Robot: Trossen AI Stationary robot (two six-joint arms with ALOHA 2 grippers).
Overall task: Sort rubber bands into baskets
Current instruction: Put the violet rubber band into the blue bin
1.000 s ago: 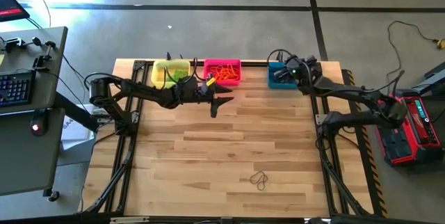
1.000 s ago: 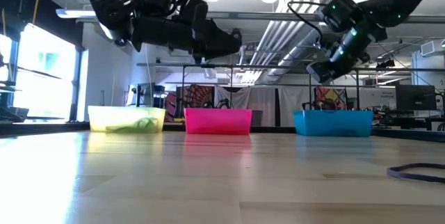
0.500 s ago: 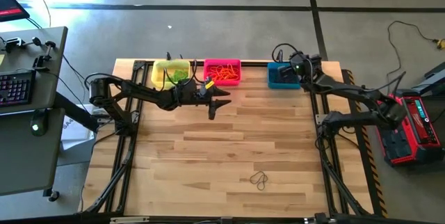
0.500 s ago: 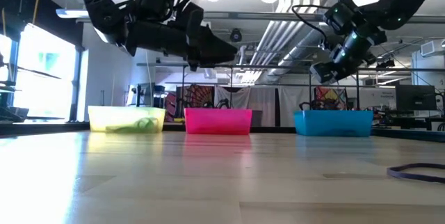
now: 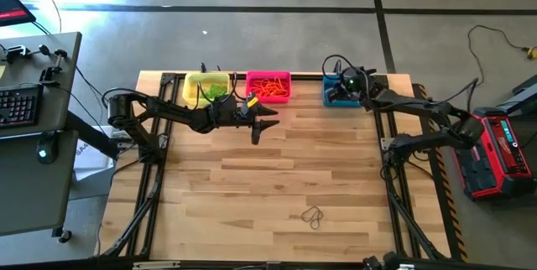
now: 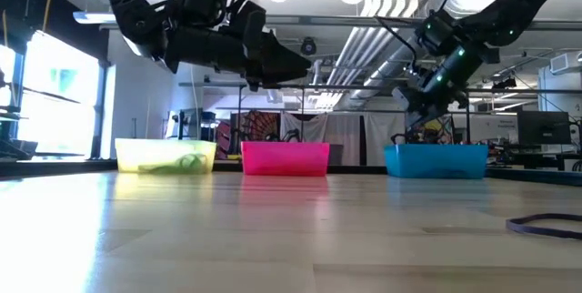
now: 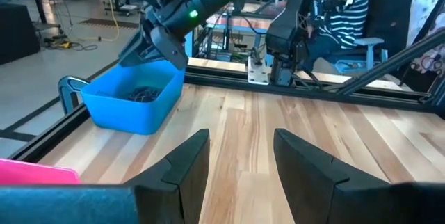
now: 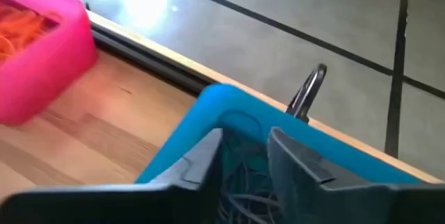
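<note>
The left gripper (image 5: 267,123) hangs empty, fingers apart, over the table in front of the pink basket (image 5: 268,86). Further right, the right gripper (image 5: 342,90) sits above the blue basket (image 5: 329,96), fingers parted, apparently dropping a dark band inside. One dark rubber band (image 5: 313,215) lies near the table's front edge; fetching it looks next.

A wooden table (image 5: 252,186), a keyboard (image 5: 17,106) on a side desk (image 5: 38,178).

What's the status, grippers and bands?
Right gripper over teal basket, jaws parted. Left gripper hovering by pink basket, jaws open, empty. One dark band on table; nothing blocking.
</note>
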